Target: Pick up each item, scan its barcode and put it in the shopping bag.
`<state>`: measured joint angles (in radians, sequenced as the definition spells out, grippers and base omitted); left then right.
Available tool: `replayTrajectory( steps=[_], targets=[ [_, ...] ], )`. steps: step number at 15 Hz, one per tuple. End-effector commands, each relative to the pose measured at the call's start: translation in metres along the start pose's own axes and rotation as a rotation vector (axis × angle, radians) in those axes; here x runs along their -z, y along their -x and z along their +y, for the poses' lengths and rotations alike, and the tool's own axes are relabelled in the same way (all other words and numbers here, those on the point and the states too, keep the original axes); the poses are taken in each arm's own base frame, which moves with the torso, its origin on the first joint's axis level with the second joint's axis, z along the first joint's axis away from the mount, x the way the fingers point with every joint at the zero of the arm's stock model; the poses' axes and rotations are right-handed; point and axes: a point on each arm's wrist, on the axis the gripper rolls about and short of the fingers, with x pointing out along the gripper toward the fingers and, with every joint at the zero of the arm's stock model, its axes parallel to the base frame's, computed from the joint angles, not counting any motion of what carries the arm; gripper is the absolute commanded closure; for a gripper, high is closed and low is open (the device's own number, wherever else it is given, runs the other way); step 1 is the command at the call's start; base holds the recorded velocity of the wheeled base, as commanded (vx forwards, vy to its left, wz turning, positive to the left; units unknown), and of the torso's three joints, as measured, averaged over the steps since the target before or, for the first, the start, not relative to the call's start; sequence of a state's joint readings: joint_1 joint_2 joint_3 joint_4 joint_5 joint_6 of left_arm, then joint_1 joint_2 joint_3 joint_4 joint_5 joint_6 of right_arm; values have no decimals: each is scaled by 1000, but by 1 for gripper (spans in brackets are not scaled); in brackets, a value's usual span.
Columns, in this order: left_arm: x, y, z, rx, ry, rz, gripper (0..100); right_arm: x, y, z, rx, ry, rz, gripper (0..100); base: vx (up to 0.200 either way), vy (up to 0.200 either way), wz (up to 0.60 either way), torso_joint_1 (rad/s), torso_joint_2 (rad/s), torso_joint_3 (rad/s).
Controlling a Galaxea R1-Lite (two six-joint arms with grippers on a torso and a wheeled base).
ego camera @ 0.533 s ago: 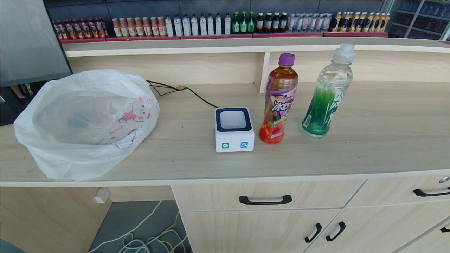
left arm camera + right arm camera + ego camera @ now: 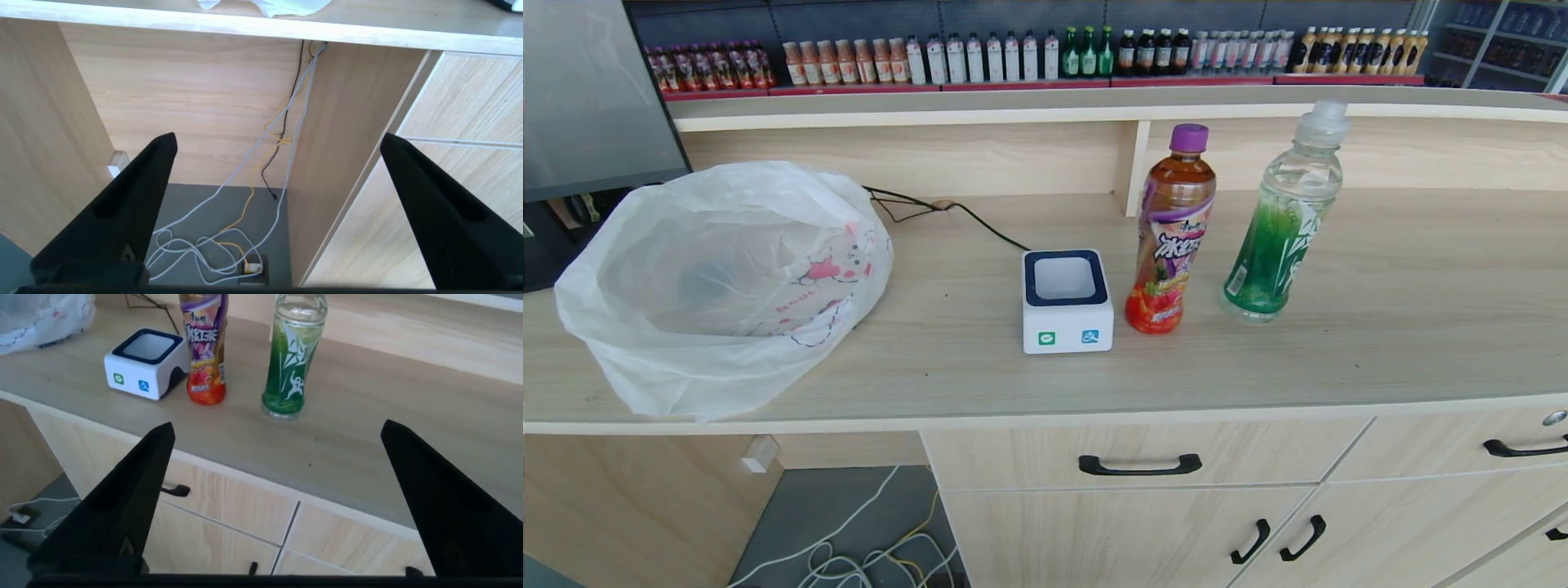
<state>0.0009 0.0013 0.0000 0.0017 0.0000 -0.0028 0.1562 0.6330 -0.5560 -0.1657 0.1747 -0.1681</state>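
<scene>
A tea bottle (image 2: 1172, 230) with a purple cap and a red base stands upright on the wooden counter (image 2: 1380, 343), just right of the white barcode scanner (image 2: 1067, 300). Further right stands a clear bottle with a green label (image 2: 1282, 216). The white plastic shopping bag (image 2: 723, 278) lies open at the counter's left. My right gripper (image 2: 278, 498) is open, held in front of the counter, facing the tea bottle (image 2: 204, 347), the green bottle (image 2: 292, 355) and the scanner (image 2: 143, 363). My left gripper (image 2: 278, 212) is open in front of the counter, with nothing between its fingers.
A black cable (image 2: 947, 211) runs from the scanner to the back wall. Drawers with black handles (image 2: 1139, 467) sit below the counter. Loose cables (image 2: 237, 245) lie on the floor in the knee space. Shelves of bottles (image 2: 1045, 53) line the far wall.
</scene>
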Motion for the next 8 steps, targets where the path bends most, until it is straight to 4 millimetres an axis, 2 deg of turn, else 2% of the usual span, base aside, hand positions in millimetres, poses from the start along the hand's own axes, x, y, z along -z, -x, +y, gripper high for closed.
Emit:
replayTrajectory(
  steps=[1, 4, 5, 6, 8],
  targets=[
    [0, 0, 0, -1, 0, 0, 0, 6, -24, 0, -70, 21, 64, 0, 0, 0, 0, 0, 0, 0],
    [0, 0, 0, -1, 0, 0, 0, 6, -58, 5, -161, 69, 53, 0, 0, 0, 0, 0, 0, 0],
    [0, 0, 0, -1, 0, 0, 0, 6, -72, 6, -164, 74, 32, 0, 0, 0, 0, 0, 0, 0],
    [0, 0, 0, -1, 0, 0, 0, 6, -76, 6, -166, 74, 27, 0, 0, 0, 0, 0, 0, 0],
    [0, 0, 0, -1, 0, 0, 0, 10, -104, 9, -175, 75, 3, 0, 0, 0, 0, 0, 0, 0]
  ],
)
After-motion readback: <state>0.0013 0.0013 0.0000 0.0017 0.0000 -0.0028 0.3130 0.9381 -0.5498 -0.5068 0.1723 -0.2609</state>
